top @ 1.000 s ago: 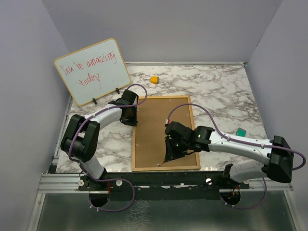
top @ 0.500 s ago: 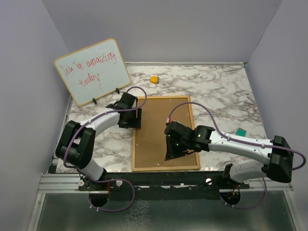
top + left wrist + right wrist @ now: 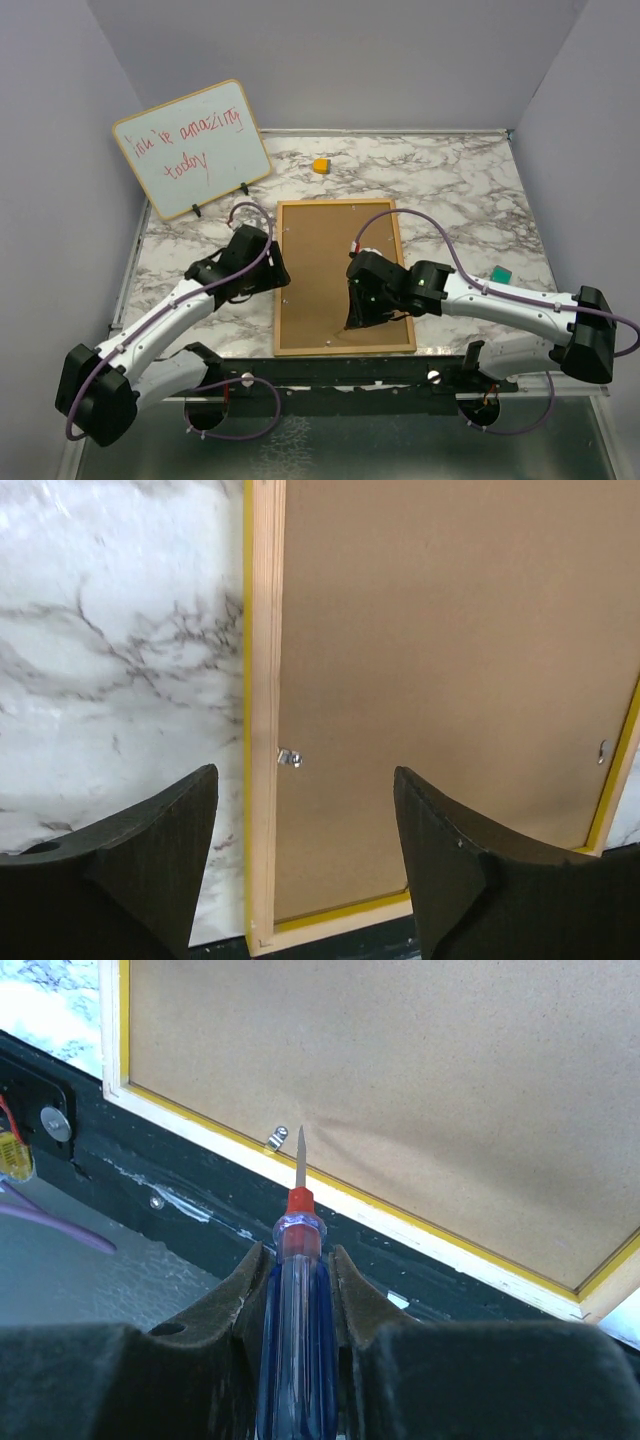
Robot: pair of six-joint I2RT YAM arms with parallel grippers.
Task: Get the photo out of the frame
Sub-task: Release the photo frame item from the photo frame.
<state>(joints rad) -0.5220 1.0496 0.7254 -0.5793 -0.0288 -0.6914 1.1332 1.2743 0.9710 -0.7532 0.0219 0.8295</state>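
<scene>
Marbled white table fills the top view, with plain grey walls around it. The frame lies face down in the middle, brown back board up, and its near rail is at the near edge of the table. The left gripper is at the left rail of the frame, and the right gripper is over the near right part of the back board. A whiteboard leans at the far left. A small yellow thing and a green thing lie well apart from the frame.

From the left wrist, the left gripper has its fingers wide apart and holds nothing. Between them I see the left rail and one small clip.

From the right wrist, the right gripper is closed on a screwdriver with a blue handle. Its tip is just beside another clip on the near rail.

I judge the task to be at an early stage. The back board sits in the frame and the clips seem in place, so they must be turned, the board lifted, and the photo taken out.

The photo is hidden under the back board, and no view shows it. I cannot tell whether the screwdriver tip touches the clip.
</scene>
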